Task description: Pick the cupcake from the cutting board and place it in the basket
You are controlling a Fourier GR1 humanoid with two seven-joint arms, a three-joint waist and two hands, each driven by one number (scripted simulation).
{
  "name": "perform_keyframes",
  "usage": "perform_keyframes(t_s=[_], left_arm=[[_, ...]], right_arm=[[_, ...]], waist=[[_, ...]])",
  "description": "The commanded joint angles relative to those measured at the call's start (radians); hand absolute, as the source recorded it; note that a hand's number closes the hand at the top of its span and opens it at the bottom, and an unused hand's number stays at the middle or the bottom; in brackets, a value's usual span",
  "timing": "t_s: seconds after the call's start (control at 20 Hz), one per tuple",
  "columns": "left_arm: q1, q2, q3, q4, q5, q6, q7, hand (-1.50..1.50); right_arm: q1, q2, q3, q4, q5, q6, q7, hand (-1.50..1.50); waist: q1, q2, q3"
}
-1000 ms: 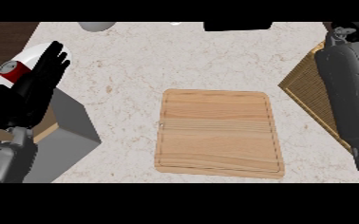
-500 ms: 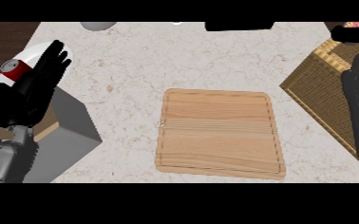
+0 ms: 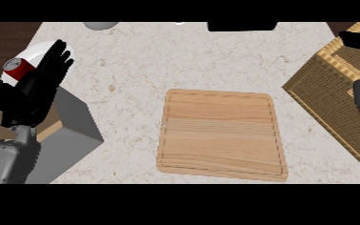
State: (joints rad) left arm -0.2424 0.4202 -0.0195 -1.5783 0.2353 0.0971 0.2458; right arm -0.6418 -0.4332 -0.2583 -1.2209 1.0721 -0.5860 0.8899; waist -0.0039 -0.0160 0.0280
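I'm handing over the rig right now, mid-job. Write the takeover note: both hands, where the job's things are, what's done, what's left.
Left hand: open, fingers up, resting at the view's left edge, holding nothing.
Right hand: only a dark sliver at the right edge, over the woven wicker basket; grip cannot be told.
Rectangular wooden cutting board: mid-counter, nothing on it.
Done: cupcake is off the board; it shows nowhere.
Left: confirm it lies in the basket, then release if still held.

The right edge cuts off the basket and the right hand.
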Motion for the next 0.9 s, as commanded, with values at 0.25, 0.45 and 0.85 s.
perform_keyframes(t_s=[0.25,0.45,0.85], left_arm=[[0.093,0.000,0.024,0.105,-0.008,0.010,0.017,0.00],[0.128,0.007,0.040,0.104,-0.002,-0.003,-0.011,0.00],[0.164,0.004,0.061,0.081,0.001,0.005,-0.006,0.00]], right_arm=[[0.082,0.029,-0.174,-0.187,-0.078,-0.217,0.021,-1.50],[0.181,0.003,-0.269,-0.323,-0.206,-0.177,-0.009,-1.50],[0.517,0.006,-0.311,-0.660,-0.472,0.042,-0.048,-1.50]], waist=[[-0.028,0.011,-0.028],[-0.043,0.007,-0.028],[-0.092,-0.002,-0.029]])
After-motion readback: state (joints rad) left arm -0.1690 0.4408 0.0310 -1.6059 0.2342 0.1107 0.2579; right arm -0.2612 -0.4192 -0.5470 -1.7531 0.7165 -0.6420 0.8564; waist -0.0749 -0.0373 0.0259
